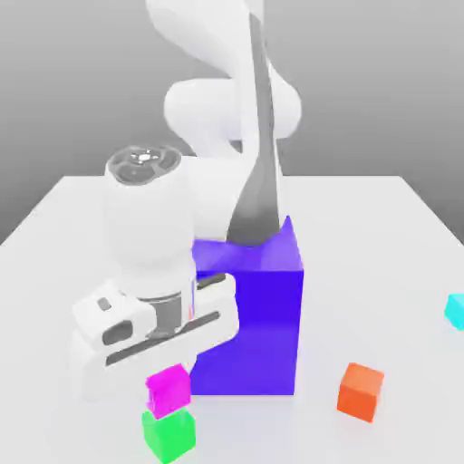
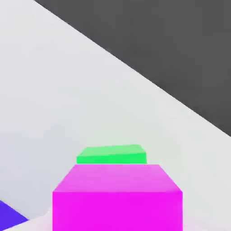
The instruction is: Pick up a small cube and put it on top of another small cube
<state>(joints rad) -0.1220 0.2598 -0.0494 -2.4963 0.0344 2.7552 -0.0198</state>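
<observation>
The small magenta cube [image 1: 169, 390] is held in my gripper just above the small green cube [image 1: 169, 433], near the front of the white table at the exterior view's left. Their faces have a slight gap between them. My gripper [image 1: 159, 353] is tilted above the pair, its white hand just above the magenta cube's top. In the hand view the magenta cube [image 2: 117, 198] is large and close, and the green cube [image 2: 112, 154] peeks out beyond it.
A big blue block [image 1: 254, 308] stands directly beside the pair and against my arm; a corner of the blue block [image 2: 9, 216] is in the hand view. An orange cube [image 1: 361, 391] lies toward the exterior view's right, a cyan cube [image 1: 456, 311] at the right edge.
</observation>
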